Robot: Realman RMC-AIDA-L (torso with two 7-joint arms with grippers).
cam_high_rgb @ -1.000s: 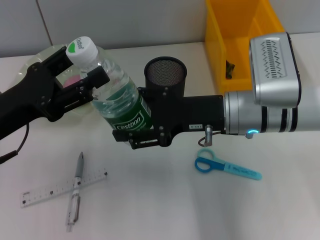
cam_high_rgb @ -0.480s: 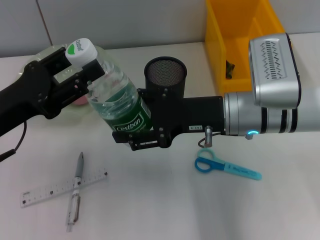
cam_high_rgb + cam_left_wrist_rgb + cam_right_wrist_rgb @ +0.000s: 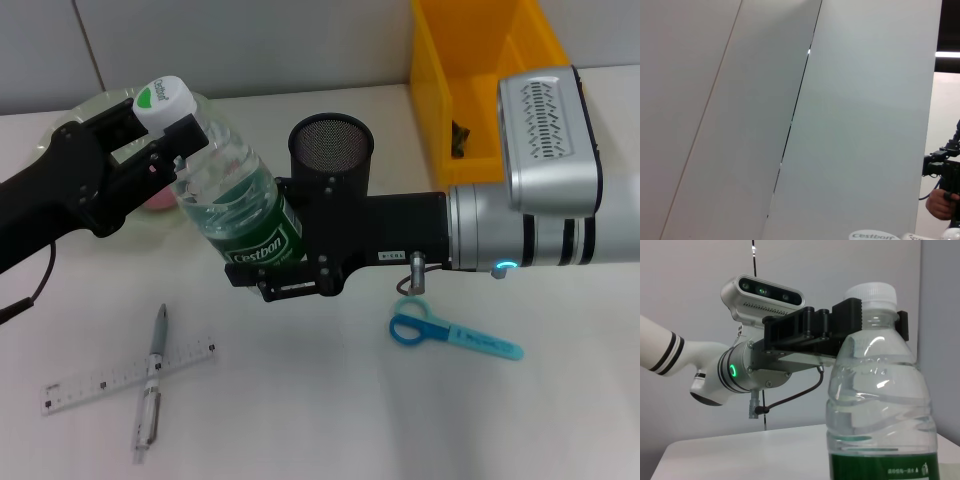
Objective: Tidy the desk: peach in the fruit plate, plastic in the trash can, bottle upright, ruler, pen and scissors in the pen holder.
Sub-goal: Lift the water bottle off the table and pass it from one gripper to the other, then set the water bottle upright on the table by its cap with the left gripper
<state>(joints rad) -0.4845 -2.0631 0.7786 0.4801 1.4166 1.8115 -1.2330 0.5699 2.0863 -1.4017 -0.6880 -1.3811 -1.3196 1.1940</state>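
Note:
A clear water bottle (image 3: 225, 185) with a green label and white cap is held between both arms left of the table's middle. My right gripper (image 3: 265, 265) is shut on its labelled body. My left gripper (image 3: 165, 135) is shut on the neck just under the cap; the right wrist view shows its black fingers (image 3: 855, 307) on either side of the bottle (image 3: 875, 400). A black mesh pen holder (image 3: 331, 150) stands behind my right wrist. Blue scissors (image 3: 455, 335) lie front right. A pen (image 3: 152, 385) lies across a ruler (image 3: 100, 385) front left. The peach (image 3: 160, 200) shows pink on the fruit plate (image 3: 95, 103).
A yellow bin (image 3: 480, 80) stands at the back right with a small dark item (image 3: 460, 140) in it; whether that is the plastic I cannot tell. My right arm spans the table from the right. The left wrist view shows wall panels and the bottle cap (image 3: 875, 235).
My left gripper has drawn in around the bottle's neck and shifted slightly. The bottle's top has hardly moved. The right arm has stayed in place.

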